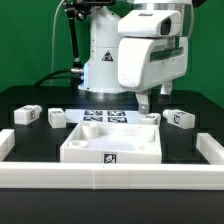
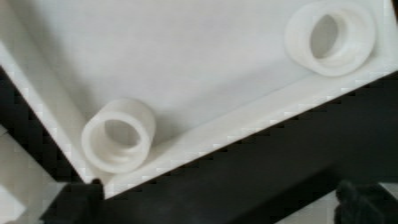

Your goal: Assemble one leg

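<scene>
Fingers wide apart, empty, beside square piece

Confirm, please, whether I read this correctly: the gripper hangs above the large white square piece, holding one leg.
Not quite: the gripper is empty. The wrist view shows its jaws apart with dark table between them and the large white square piece off to one side, and a leg lies loose in the exterior view. It hangs beside that piece, not above it.
</scene>
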{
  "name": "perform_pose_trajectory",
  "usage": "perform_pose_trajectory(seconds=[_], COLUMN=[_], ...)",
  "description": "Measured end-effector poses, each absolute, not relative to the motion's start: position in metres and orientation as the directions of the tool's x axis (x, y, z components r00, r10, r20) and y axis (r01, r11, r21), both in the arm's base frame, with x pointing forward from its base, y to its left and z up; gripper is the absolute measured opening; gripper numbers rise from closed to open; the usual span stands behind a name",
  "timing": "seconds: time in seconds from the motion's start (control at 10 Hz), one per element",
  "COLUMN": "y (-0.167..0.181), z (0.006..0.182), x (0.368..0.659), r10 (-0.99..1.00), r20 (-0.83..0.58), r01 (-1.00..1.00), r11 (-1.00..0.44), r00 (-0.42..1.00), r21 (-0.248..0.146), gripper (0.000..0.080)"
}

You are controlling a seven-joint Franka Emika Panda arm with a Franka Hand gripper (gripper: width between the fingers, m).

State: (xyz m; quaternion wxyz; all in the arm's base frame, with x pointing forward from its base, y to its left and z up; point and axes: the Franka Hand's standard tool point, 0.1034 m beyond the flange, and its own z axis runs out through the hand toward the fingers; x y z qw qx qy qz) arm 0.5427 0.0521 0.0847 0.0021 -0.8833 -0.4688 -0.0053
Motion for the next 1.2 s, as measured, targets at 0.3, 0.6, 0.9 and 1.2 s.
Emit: perform_pose_trajectory(seconds=[0.3,0.6,0.9,1.2], y=[0.049,0.049,0.050,0.047], z=[0.084,0.084,0.084,0.072], x=[0.544,0.544,0.544,0.521], r10=[0.861,0.861,0.863,0.952], r20=[0.028,0.028,0.027,0.037], r01=[0.860,0.861,0.863,0.951], r11=[-0.509,-0.509,-0.504,-0.306], r00=[0.508,0.508,0.504,0.304], r21=[0.021,0.021,0.020,0.048], gripper=[0.0650,0.0650,0.0650,0.0650])
